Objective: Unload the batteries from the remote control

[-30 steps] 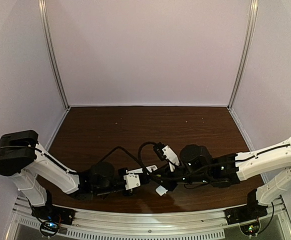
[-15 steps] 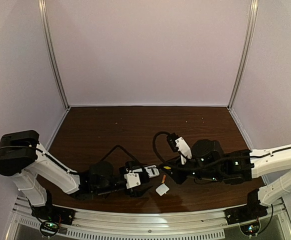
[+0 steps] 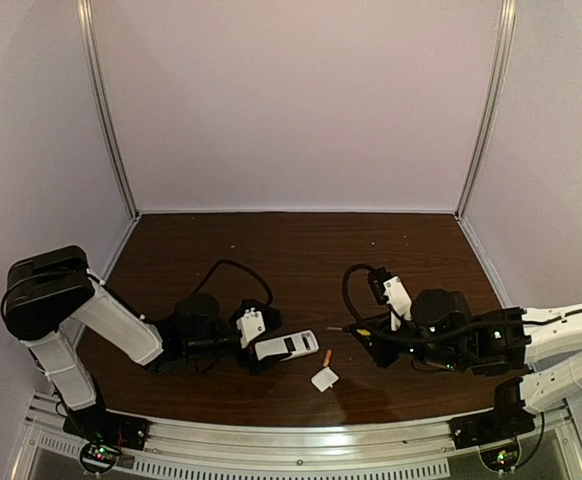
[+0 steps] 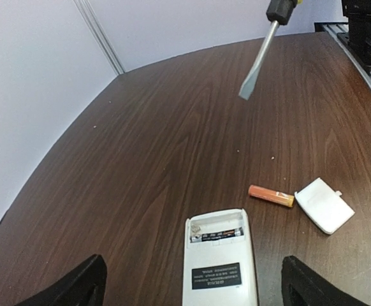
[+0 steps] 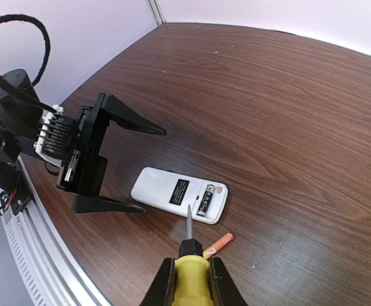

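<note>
The right gripper (image 5: 189,284) has its fingers (image 5: 164,280) clamped on the yellow handle of the screwdriver (image 5: 190,264). The blade hangs in the air, pointing toward the open bay of the remote (image 5: 179,193) without touching it. The left gripper (image 4: 192,264) has its fingers (image 4: 87,280) wide apart and holds nothing. The remote lies flat between them, back up, with gaps on both sides. Something dark with lettering sits in the bay; it is a battery.

In the top view, one orange battery (image 3: 325,357) lies on the table (image 3: 271,250) at 5 o'clock of the remote's open end, just beside it. The white cover (image 3: 324,379) lies at 6 o'clock of that battery; I cannot tell whether they touch. The blade tip is at 2 o'clock of the open end.
</note>
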Available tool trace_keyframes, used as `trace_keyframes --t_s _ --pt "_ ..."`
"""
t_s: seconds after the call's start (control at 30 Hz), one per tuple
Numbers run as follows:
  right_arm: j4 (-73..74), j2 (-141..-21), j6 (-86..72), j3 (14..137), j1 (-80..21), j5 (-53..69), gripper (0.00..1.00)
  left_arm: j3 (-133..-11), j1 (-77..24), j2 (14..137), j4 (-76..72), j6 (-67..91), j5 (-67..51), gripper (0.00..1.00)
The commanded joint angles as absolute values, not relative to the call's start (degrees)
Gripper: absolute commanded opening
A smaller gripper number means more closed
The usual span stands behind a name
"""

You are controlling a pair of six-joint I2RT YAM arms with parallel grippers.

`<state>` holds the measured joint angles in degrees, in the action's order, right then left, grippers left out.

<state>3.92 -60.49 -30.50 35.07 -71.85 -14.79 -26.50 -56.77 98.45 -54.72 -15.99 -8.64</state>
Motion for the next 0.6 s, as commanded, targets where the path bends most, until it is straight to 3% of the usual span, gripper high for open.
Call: trace_keyframes --t_s 0.0,0.57 --pt "4.31 -58.25 -32.14 33.92 -71.53 -17.41 0.00 -28.21 -53.72 101.28 -53.79 -12.01 -20.03 0.97" --pt "3.88 -57.05 -32.08 32.83 -71.32 -17.69 0.00 -34.07 -47.59 108.54 -46.19 -10.68 -29.15 0.93"
